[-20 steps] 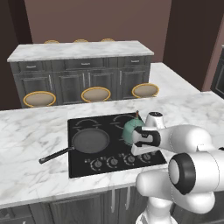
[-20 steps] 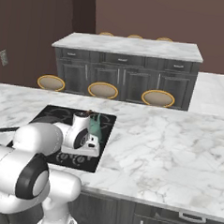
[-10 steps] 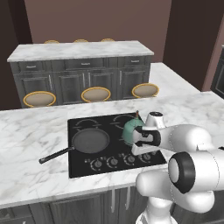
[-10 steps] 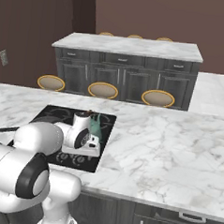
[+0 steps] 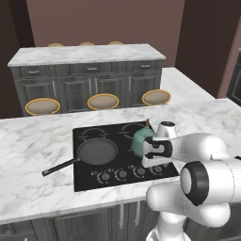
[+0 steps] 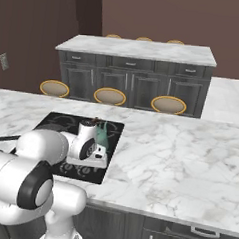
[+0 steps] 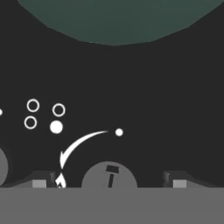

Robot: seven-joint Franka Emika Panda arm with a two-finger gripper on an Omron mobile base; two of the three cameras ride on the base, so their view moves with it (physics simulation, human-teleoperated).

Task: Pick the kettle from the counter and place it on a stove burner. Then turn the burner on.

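The teal kettle [image 5: 140, 140] stands upright on the right side of the black cooktop [image 5: 84, 184], over a stove burner whose ring it mostly hides. It also shows behind my hand [image 6: 101, 133] and as a dark green curve at the top of the hand view [image 7: 113, 22]. My gripper [image 5: 154, 164] hangs just in front of the kettle, over the row of control knobs, apart from the kettle. It is open, with its fingertips [image 7: 179, 180] standing on either side of one round knob [image 7: 109, 176] without touching it. The white marble counter [image 5: 28, 141] surrounds the cooktop.
A dark frying pan [image 5: 96, 151] sits on the left burner, its long handle [image 5: 56, 168] reaching out over the counter. More knobs [image 5: 122, 173] line the cooktop's front edge. Three round stools [image 5: 103, 101] stand beyond the counter, before a second marble-topped cabinet [image 5: 84, 54].
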